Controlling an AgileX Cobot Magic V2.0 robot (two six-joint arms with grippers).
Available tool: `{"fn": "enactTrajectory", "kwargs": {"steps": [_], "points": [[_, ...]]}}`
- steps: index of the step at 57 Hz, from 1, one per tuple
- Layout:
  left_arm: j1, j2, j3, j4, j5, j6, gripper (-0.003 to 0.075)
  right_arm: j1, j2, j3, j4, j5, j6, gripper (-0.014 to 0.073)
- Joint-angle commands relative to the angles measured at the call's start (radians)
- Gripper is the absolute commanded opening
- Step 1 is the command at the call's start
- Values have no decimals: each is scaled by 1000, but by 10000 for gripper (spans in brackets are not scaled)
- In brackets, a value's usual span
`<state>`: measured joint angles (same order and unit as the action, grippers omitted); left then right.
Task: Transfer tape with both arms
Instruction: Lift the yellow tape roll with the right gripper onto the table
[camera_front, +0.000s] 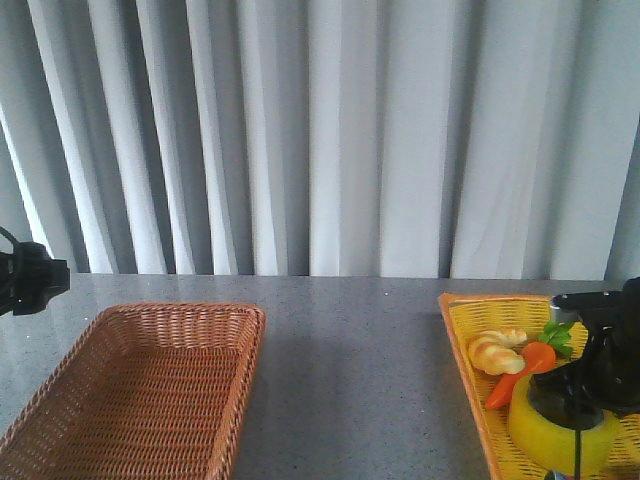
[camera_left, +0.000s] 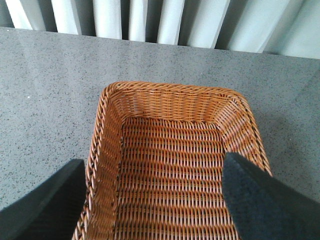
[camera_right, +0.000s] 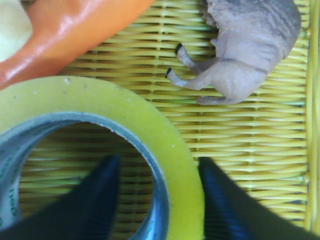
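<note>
The yellow tape roll (camera_front: 560, 437) lies flat in the yellow tray (camera_front: 462, 335) at the right front. In the right wrist view the tape (camera_right: 95, 95) fills the lower left, with its white core ring showing. My right gripper (camera_right: 160, 200) is down on it, open, with one finger inside the core and the other just outside the roll's wall. In the front view the right gripper (camera_front: 582, 392) sits on top of the roll. My left gripper (camera_left: 152, 200) is open and empty above the brown basket (camera_left: 165, 90); only part of it (camera_front: 30, 280) shows at the left edge.
An orange toy carrot (camera_front: 522, 370) touches the tape, beside a bread toy (camera_front: 497, 350) and green leaves. A pale toy animal (camera_right: 250, 45) lies in the tray beyond the roll. The brown wicker basket (camera_front: 180, 312) stands at the left front. Curtains hang behind the table.
</note>
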<state>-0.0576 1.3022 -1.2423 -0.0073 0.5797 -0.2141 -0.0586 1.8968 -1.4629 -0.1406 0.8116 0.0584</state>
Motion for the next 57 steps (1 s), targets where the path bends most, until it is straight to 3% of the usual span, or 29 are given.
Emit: {"fn": "enactTrajectory", "kwargs": {"steps": [1,9,14,22,32,40,57], "points": [[-5,-23,-30,-7,-49,1,534,-6,-49,-32,-19,-43,-5,174],[-5,-23,-30,-6,-52,1,534,-6,-49,-32,-45,-42,-1,27],[-5,-23,-30,-6,-55,1,534,-6,-53,-32,-63,-31,-1,-8],[-5,-23,-30,-7,-60,1,534,-6,-75,-47,-64,-17,3,-7],[-5,-23,-30,-7,-65,1,534,-3,-114,-181,-6,64,-7,-4],[-5,-23,-30,-7,-65,1,534,11,-150,-315,75,140,-110,2],[-5,-23,-30,-8,-59,0,534,244,-132,-392,91,154,-165,10]]}}
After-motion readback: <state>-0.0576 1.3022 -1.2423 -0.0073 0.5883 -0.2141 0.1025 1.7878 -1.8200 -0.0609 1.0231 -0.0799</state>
